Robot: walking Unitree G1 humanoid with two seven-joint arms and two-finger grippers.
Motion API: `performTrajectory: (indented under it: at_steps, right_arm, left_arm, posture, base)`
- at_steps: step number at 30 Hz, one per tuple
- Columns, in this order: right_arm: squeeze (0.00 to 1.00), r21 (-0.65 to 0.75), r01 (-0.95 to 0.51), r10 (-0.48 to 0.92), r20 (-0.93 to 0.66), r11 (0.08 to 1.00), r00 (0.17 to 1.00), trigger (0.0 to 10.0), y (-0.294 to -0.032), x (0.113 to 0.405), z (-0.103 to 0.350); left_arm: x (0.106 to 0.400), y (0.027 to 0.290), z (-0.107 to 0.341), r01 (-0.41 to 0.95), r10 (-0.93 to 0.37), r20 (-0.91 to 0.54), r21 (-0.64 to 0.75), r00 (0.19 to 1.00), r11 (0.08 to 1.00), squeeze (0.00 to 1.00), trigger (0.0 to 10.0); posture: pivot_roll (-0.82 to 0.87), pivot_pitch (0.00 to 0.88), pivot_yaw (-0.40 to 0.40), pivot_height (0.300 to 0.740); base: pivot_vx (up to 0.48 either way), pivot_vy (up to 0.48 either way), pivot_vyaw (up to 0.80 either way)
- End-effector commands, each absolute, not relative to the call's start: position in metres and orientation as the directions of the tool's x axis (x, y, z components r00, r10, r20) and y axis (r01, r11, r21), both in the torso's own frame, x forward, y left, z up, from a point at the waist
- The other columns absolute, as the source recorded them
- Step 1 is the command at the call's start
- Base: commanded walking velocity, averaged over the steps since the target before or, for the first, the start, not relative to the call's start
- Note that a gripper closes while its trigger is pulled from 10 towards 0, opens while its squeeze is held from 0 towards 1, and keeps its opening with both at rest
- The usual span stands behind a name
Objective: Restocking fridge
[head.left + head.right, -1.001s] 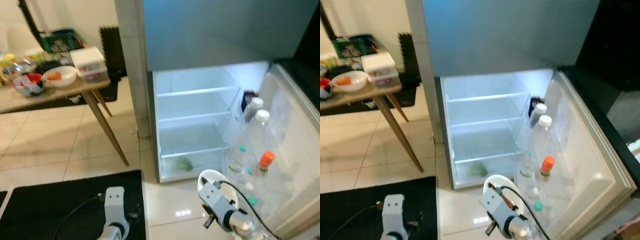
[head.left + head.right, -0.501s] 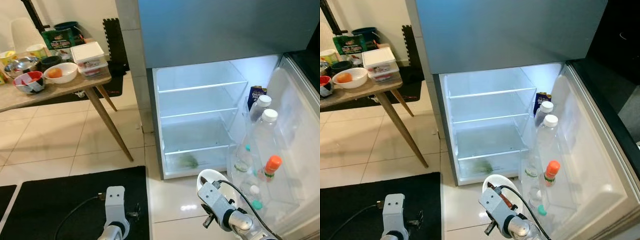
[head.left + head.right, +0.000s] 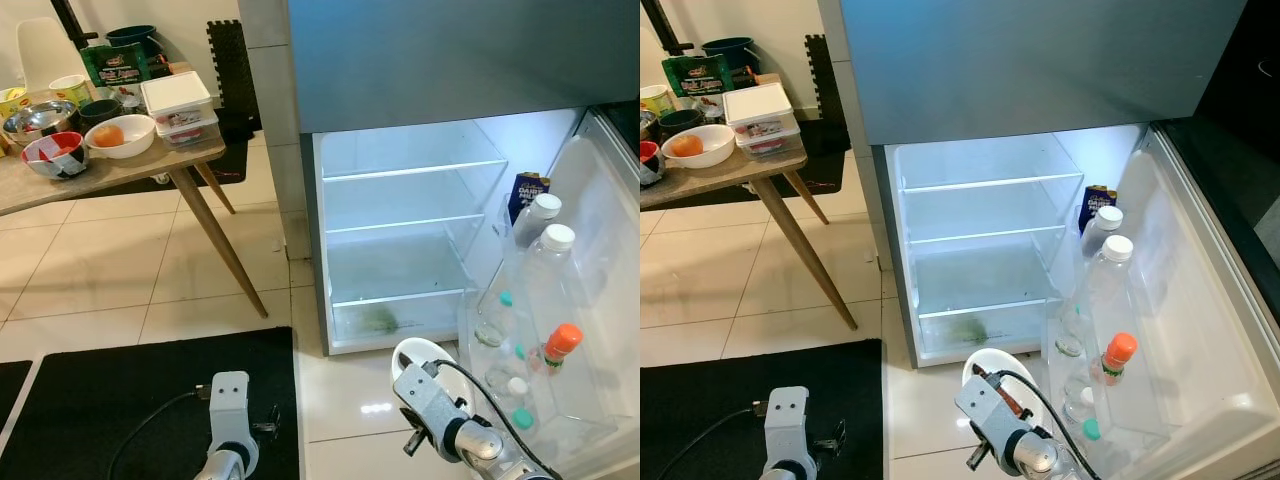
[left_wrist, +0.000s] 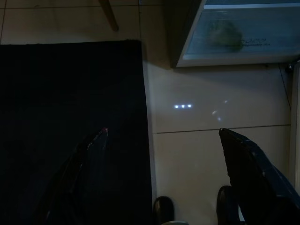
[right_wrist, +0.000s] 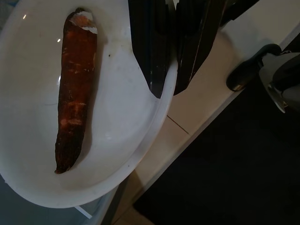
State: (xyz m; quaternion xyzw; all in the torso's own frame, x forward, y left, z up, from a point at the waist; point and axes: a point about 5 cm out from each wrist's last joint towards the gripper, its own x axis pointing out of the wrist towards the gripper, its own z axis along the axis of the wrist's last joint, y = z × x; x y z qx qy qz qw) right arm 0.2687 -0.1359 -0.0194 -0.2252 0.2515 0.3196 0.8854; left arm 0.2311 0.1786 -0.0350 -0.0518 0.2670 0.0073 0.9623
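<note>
While your right gripper (image 5: 168, 70) pinches the bowl (image 5: 117, 140) rim, keep it level; carrot (image 5: 72, 93) loose; left gripper (image 4: 161, 136) fingers spread, idle.

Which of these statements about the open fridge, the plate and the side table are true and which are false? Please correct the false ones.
1. The right gripper grips the rim of a white plate that carries a long brown vegetable. True.
2. The fridge door is shut. False: it stands open, with its glass shelves bare.
3. Bottles stand in the door rack, one with an orange cap. True.
4. The left gripper holds a bowl. False: it is open and holds nothing, above the black mat and tiles.
5. A white lidded container stands on the wooden table. True.
</note>
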Motion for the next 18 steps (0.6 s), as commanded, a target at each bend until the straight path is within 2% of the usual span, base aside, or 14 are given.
performTrajectory:
  at_steps: [1, 6, 18]
  right_arm:
    - [0.0, -0.237, -0.686, 0.464, -0.583, 0.688, 0.667, 10.0, -0.1337, 0.2682, -0.0192]
    - [0.0, -0.238, -0.684, 0.462, -0.584, 0.689, 0.668, 10.0, -0.1349, 0.2685, -0.019]
    - [0.0, -0.239, -0.682, 0.461, -0.581, 0.691, 0.67, 10.0, -0.1349, 0.2694, -0.0182]
  left_arm:
    - [0.2278, 0.1816, -0.0369, -0.047, -0.012, -0.523, -0.099, 0.852, 0.994, 0.0, 10.0]
    - [0.2283, 0.1803, -0.0367, -0.045, -0.019, -0.521, -0.109, 0.853, 0.993, 0.0, 10.0]
    - [0.2286, 0.1806, -0.036, -0.041, -0.023, -0.516, -0.112, 0.857, 0.993, 0.0, 10.0]
  posture:
    - [0.07, 0.094, 0.024, 0.74]
    - [0.06, 0.095, 0.024, 0.74]
    - [0.06, 0.096, 0.025, 0.74]
  base:
    - [0.0, 0.0, 0.0]
    - [0.0, 0.0, 0.0]
    - [0.302, 0.0, 0.0]
